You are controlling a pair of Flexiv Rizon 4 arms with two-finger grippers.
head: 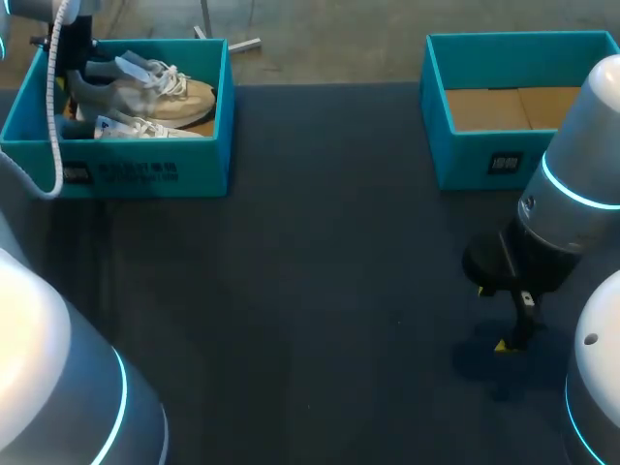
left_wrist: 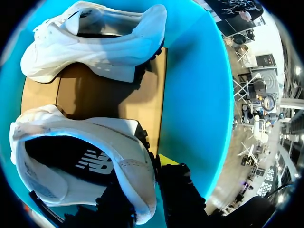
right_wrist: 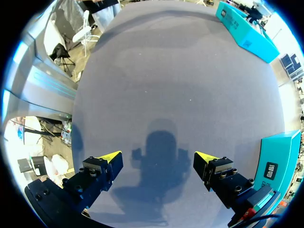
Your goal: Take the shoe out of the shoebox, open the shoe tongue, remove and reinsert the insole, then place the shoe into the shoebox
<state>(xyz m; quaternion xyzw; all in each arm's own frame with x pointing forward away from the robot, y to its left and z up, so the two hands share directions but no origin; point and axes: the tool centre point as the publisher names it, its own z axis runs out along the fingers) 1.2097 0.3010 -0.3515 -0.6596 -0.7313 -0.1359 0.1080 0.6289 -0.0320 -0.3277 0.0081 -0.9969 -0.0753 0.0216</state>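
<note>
One overhead, two wrist cameras.
Head looks down from behind; left wrist sits close over the shoebox (head: 145,174) and shoe (left_wrist: 95,156) at 11 o'clock; right wrist faces the table (right_wrist: 166,85) at 4 o'clock.

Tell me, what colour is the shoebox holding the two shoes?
The shoebox is turquoise, with a brown cardboard floor; it is clearest in the left wrist view.
</note>
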